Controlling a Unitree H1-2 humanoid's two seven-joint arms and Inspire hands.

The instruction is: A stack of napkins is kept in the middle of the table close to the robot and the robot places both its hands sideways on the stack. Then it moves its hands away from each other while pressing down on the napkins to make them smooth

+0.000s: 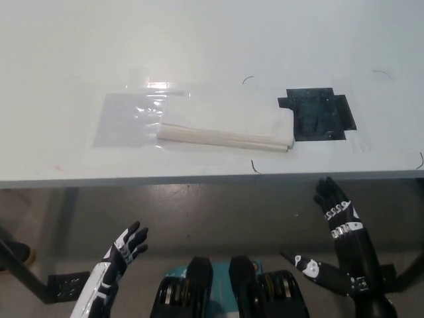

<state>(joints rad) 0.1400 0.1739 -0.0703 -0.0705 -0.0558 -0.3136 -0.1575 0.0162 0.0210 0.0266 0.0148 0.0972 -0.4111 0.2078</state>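
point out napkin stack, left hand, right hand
napkin stack [228, 126], head view, top face.
left hand [126, 246], head view, palm, below table edge.
right hand [341, 228], head view, back of the hand.

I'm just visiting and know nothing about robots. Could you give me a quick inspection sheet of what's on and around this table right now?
Surface: white table, a few thin dark marks on it.
Job's things: napkin stack lying flat near the front edge, untouched.
Clutter: clear plastic sheet left of the stack; black patch right of it.
Hands: left hand and right hand both open, below the table edge, off the napkins.
Cables: nothing seen.
Surroundings: grey floor, dark metal frame at lower left.
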